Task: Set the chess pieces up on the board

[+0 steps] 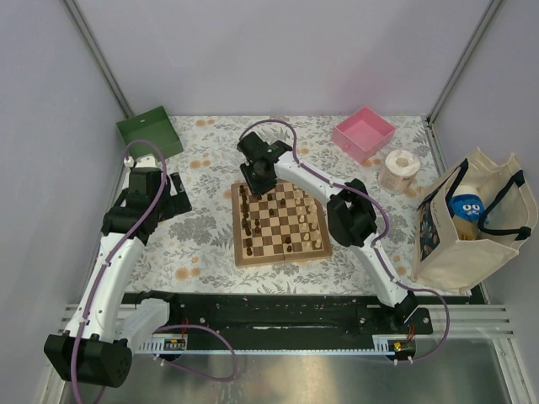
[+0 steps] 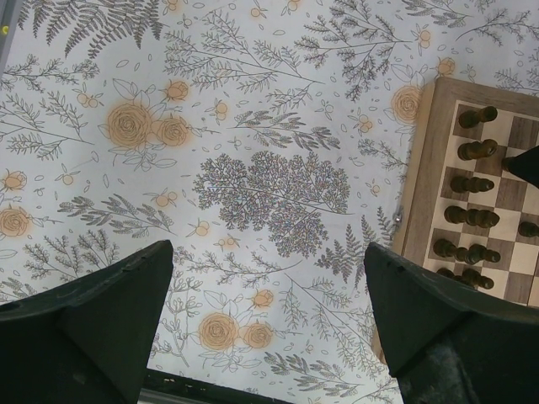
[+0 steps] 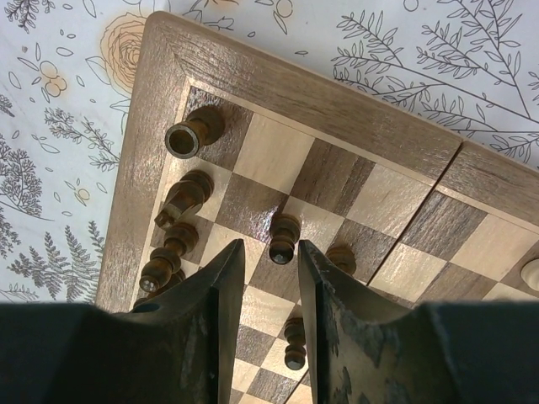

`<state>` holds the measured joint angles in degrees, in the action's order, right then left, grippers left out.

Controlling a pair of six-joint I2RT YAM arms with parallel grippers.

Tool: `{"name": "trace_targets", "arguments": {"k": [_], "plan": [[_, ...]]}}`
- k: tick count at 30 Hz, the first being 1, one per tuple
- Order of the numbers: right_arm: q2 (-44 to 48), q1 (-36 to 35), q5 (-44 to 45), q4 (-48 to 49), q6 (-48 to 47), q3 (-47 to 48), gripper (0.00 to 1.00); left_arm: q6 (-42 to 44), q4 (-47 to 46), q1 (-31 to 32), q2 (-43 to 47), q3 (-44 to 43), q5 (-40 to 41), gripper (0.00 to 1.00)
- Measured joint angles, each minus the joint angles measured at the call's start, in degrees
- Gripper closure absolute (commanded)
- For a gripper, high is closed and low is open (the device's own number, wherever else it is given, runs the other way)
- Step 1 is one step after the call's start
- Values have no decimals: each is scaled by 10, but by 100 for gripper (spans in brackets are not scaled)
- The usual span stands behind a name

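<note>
over board (image 3: 337,109), right gripper (image 3: 270,249) parted

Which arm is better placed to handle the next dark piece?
Right. The right gripper hangs over the board, jaws apart, a dark piece in line between them. The left gripper is open over the cloth, beside the board.

The checked wooden board (image 1: 280,257) lies flat; dark brown pieces (image 3: 187,196) stand along its left side, cream pieces (image 3: 530,274) toward its right.
</note>
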<state>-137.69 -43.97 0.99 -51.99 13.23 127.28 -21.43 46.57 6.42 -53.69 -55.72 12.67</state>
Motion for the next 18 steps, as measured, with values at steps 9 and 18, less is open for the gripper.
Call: {"name": "trace_targets", "arguments": {"k": [9, 18], "plan": [[-1, 0, 6, 0, 0, 0, 64, 0, 0, 0, -1, 0, -2, 1], [-1, 0, 12, 0, -1, -2, 80, 0, 0, -1, -2, 0, -5, 1]]}}
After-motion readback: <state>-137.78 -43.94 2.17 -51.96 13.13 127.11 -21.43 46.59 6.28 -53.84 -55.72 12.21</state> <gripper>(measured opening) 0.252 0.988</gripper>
